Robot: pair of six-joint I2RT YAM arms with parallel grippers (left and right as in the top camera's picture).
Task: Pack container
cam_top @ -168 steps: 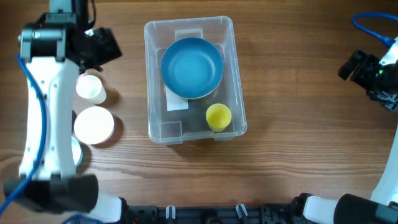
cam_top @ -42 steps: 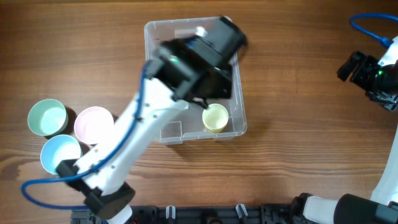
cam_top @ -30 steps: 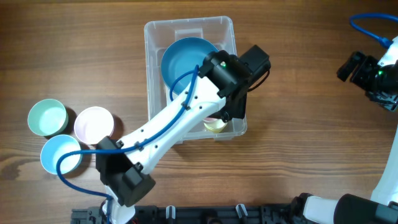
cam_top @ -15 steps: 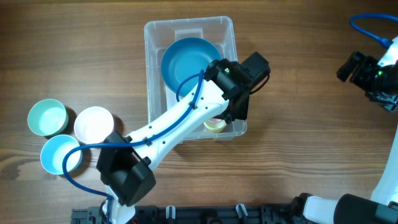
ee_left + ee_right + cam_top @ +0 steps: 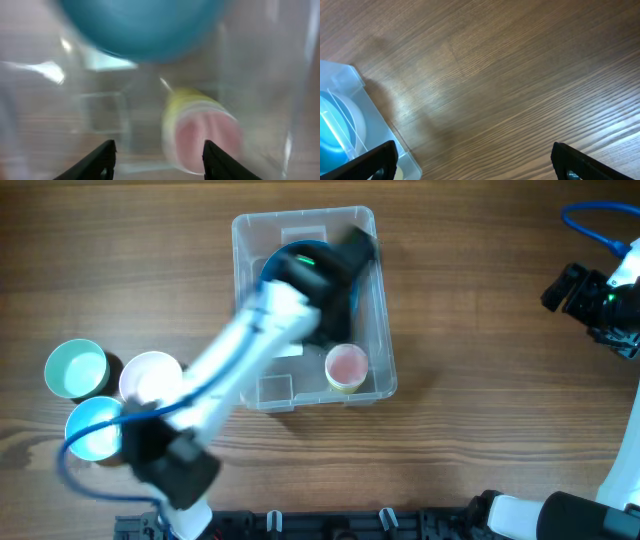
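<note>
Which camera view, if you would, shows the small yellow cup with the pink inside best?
Overhead: the small yellow cup with the pink inside sits sharp and whole in the clear plastic container. The left wrist view shows it close but blurred; the right wrist view shows only the container's corner.

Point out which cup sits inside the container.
The yellow cup with a pink inside, in the container; the teal cup, white cup and blue cup stand outside on the table.
</note>
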